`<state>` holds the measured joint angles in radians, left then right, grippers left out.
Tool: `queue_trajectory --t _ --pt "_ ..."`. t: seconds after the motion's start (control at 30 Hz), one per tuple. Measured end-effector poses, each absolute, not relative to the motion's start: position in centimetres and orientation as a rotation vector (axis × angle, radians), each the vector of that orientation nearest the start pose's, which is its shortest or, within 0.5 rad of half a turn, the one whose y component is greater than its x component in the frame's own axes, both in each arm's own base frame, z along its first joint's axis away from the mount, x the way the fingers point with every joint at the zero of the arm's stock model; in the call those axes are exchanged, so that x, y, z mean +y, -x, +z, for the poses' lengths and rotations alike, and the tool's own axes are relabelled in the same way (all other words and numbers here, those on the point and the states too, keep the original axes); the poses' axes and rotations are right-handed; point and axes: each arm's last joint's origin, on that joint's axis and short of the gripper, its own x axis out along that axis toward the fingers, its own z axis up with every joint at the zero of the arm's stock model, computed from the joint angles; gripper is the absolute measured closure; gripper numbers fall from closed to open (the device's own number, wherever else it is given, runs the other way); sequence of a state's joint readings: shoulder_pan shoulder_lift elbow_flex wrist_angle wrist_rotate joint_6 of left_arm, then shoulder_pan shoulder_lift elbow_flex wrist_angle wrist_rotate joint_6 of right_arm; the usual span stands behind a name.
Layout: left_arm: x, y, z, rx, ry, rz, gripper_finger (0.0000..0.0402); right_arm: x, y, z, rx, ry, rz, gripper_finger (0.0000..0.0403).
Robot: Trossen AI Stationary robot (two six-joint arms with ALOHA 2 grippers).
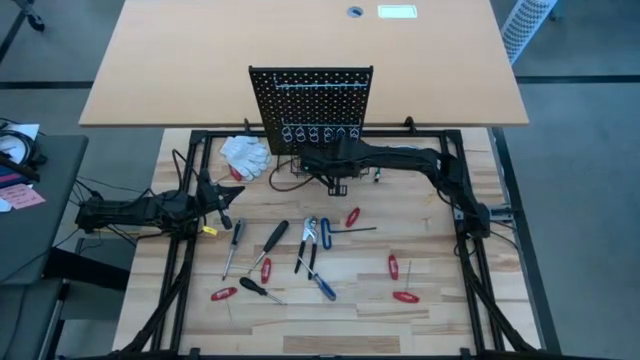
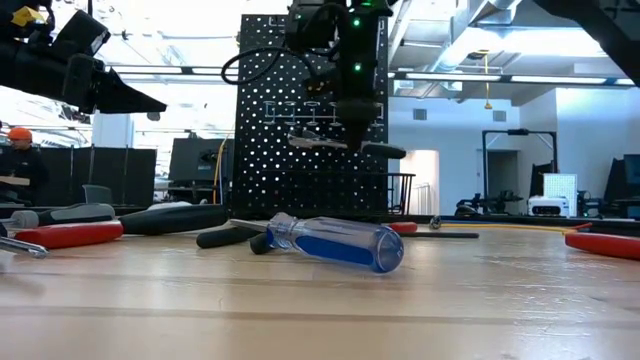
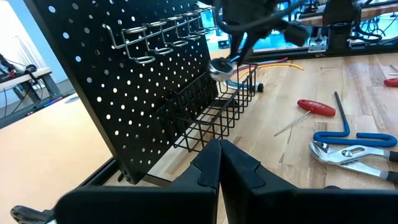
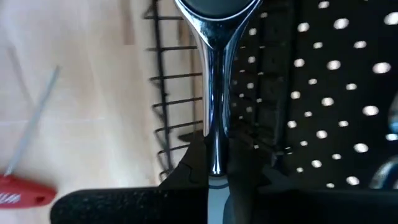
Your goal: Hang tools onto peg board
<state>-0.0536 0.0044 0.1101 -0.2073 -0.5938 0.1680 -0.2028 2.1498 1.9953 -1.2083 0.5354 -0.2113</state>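
Note:
The black peg board stands upright at the table's far middle, with a row of silver rings and a black wire basket on its front. My right gripper is just in front of the board, shut on a silver wrench. My left gripper is shut and empty above the table's left part, and it also shows in the left wrist view. Black-handled pliers, a blue screwdriver and several red- and black-handled screwdrivers lie flat on the table. My right gripper pinches the wrench's chrome shaft between its two fingers, coming from above. The wrench's wide end sticks out past the fingers, over the wire basket. The wrench is lifted clear of the table and lies about level in the low view.
White gloves lie to the left of the peg board. A large tan tabletop lies behind the board. Red-handled tools lie at the table's right near part. A person shows in the room at far left.

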Motion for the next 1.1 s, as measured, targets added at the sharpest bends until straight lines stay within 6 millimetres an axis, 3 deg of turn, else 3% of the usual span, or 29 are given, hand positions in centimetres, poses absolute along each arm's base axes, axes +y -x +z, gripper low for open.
queue_trajectory --t 0.4,0.8,1.1 --pt "1.2 -8.5 18.1 0.143 -0.197 0.531 0.0402 -11.2 -43.1 25.2 1.335 0.356 -0.446 0.0369" --pt "1.2 -8.5 18.1 0.143 -0.197 0.530 0.0402 -11.7 -42.9 24.6 1.363 0.397 -0.422 0.0367" --pt "1.2 -8.5 18.1 0.141 -0.198 0.532 0.0402 -11.3 -43.6 22.7 1.420 0.444 -0.374 0.0361"
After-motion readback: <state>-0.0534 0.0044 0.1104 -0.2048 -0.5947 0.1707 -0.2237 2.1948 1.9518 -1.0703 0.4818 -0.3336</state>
